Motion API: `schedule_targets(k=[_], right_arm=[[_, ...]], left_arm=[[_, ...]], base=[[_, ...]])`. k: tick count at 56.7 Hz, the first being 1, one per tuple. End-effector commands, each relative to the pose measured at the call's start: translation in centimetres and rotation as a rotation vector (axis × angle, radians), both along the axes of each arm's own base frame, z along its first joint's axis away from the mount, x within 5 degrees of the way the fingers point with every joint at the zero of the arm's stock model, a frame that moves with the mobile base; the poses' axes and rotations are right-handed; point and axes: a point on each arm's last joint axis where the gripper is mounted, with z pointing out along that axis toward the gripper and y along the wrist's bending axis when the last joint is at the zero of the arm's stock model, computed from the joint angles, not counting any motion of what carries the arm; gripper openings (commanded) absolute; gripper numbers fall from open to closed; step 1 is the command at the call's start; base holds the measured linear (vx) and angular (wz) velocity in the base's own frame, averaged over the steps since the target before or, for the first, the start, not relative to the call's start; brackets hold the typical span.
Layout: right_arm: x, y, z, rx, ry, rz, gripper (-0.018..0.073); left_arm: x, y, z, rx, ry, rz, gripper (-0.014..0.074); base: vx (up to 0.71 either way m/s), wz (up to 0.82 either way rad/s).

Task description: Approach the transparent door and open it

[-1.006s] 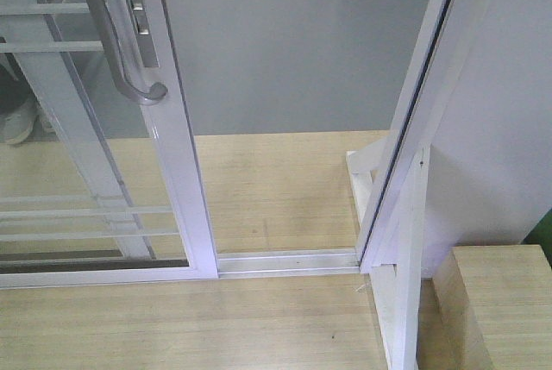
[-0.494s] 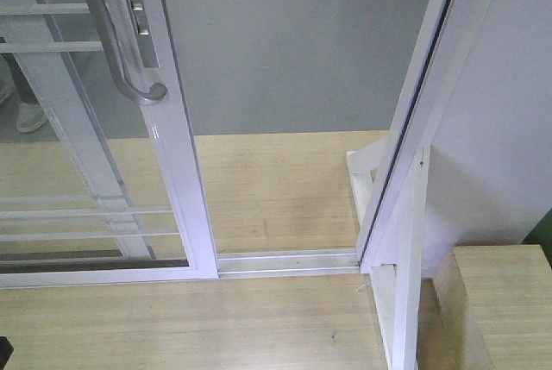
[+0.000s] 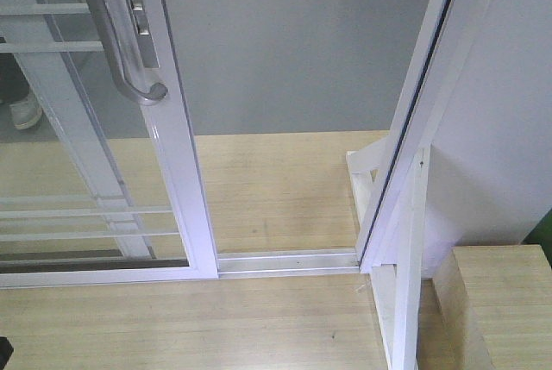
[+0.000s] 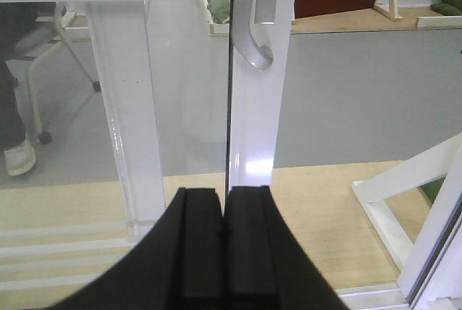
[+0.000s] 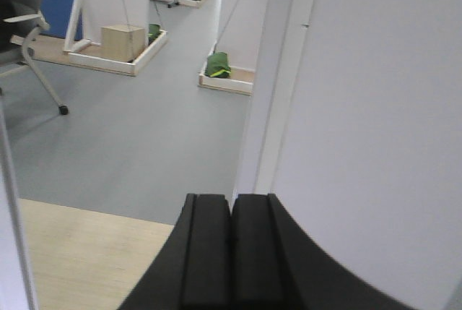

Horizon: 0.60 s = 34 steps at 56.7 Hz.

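At the left of the front view stands the transparent door [image 3: 177, 172], a clear glass panel in a white frame with thin horizontal bars across it. Its white edge post runs from the top of the view down to the floor track [image 3: 285, 260], and the doorway to the right of it is open, showing grey floor [image 3: 293, 51] beyond the pale wooden flooring [image 3: 267, 189]. A curved grey handle [image 3: 121, 51] hangs on the post beside a lock plate [image 3: 138, 8], ending in a hook near the post's left side. At the right of the opening leans the white door jamb [image 3: 414, 128], with a white wall panel [image 3: 509, 111] behind it and a wooden box [image 3: 500, 301] low in the corner.

From the left wrist camera, the left gripper [image 4: 224, 238] has its two black fingers pressed together with nothing between them, pointing at the door's edge post, below the hooked end of the handle. Through the glass a white shoe [image 4: 18, 157] and a chair leg show on the grey floor.

The right gripper [image 5: 231, 252] likewise has its fingers closed on nothing, facing the white jamb and wall, with green items in low trays far off on the grey floor.
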Motion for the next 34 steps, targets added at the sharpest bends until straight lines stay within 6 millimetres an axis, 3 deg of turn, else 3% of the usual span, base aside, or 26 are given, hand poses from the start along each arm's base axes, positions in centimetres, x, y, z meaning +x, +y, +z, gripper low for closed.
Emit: schedule_targets(k=[1, 14, 23, 34], right_arm=[[0.5, 1.0, 0.7, -0.010, -0.121, 0.091, -0.0003], [2.1, 2.1, -5.6, 0.103, -0.064, 0.142, -0.0003], [1.5, 1.8, -9.4, 0.191, -0.097, 0.132, -0.0003], [1.3, 1.8, -12.3, 0.227, -0.062, 0.128, -0.0003]], left_arm=[[0.1, -0.1, 0.2, -0.016, -0.069, -0.012, 0.0003], [0.1, -0.1, 0.2, -0.016, -0.069, -0.012, 0.0003], [0.1, -0.1, 0.2, -0.016, -0.069, -0.012, 0.0003], [0.1, -0.1, 0.2, -0.015, -0.065, -0.011, 0.0002]], base=[[0.00, 0.00], [0.00, 0.00], [0.00, 0.00], [0.00, 0.00]])
